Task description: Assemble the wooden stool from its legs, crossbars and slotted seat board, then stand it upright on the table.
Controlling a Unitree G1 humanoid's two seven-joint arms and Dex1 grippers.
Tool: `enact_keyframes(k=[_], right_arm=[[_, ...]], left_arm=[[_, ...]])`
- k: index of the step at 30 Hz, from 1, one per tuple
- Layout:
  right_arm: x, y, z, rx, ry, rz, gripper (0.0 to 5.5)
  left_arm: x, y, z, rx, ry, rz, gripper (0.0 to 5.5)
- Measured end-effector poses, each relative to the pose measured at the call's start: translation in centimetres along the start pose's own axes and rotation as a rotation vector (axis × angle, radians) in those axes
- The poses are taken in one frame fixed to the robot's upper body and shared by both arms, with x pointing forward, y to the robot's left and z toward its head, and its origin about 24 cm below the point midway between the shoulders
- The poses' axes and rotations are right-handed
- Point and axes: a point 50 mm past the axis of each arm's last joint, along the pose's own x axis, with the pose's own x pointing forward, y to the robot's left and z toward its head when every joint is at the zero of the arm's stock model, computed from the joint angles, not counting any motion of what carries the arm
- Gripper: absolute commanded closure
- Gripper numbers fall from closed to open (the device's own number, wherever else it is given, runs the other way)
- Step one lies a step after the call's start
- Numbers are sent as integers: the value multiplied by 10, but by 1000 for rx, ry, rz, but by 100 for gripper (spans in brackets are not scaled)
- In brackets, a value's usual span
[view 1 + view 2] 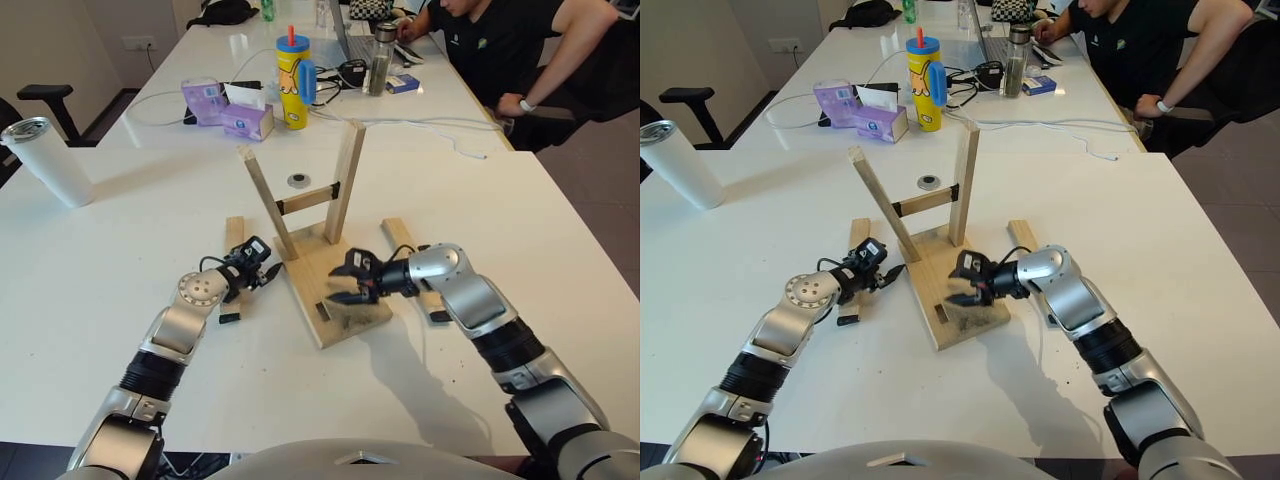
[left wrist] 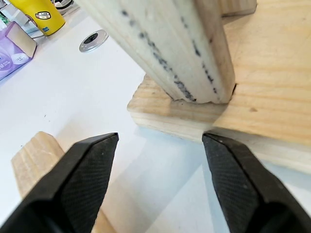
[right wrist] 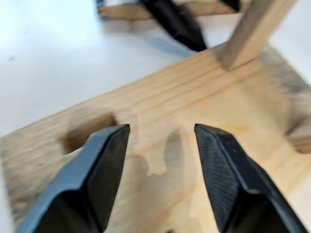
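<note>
The stool is about half built; the seat board [image 1: 312, 275] lies flat mid-bench with two legs [image 1: 345, 180] standing in its far slots, joined by one crossbar [image 1: 307, 199]. A near slot [image 1: 322, 308] looks empty. Loose pieces [image 1: 234, 232] lie on the bench [image 1: 520, 230] left and right of the board, so fitting them and turning the stool upright is left, I judge. The left pincer [image 1: 265, 268] sits apart and empty by the board's left edge, near a leg's foot; the right pincer [image 1: 342, 282] hovers apart over the board. A white tumbler [image 1: 45, 160], yellow cup [image 1: 293, 80] and tissue packs [image 1: 245, 120] stand well clear; only the upright legs crowd the work.
</note>
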Motion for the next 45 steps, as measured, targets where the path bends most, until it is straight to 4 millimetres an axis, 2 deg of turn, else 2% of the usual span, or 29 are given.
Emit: enact_keyframes(k=[2, 5, 10, 15, 18, 24, 29, 34, 39, 45], right_arm=[[-6, -23, 5, 22, -2, -137, 301], [-12, -34, 4, -10, 34, -179, 301], [-21, -15, -21, -27, 128, 4, 301], [-28, -6, -12, 7, 40, 102, 301], [-37, -2, -7, 13, 21, 164, 301], [-47, 18, -21, 19, 73, 280, 301], [-44, 31, -29, -34, 127, 343, 301], [-39, 34, -28, -145, 149, 337, 301], [-25, 33, -25, -190, 142, 254, 301], [-10, 27, -24, -199, 116, 123, 301]], left_arm=[[2, -2, 3, -8, -16, 3, 229], [3, -1, 2, -17, -16, 8, 229], [12, -5, 9, -47, -40, 5, 229], [26, -13, 25, -64, -92, -25, 229], [30, -16, 26, -78, -97, -38, 229], [35, -19, 25, -94, -97, -46, 229], [35, -18, 26, -95, -101, -43, 229], [34, -19, 30, -95, -113, -53, 229], [31, -19, 36, -87, -133, -51, 229], [15, 0, 35, -79, -122, 35, 229]])
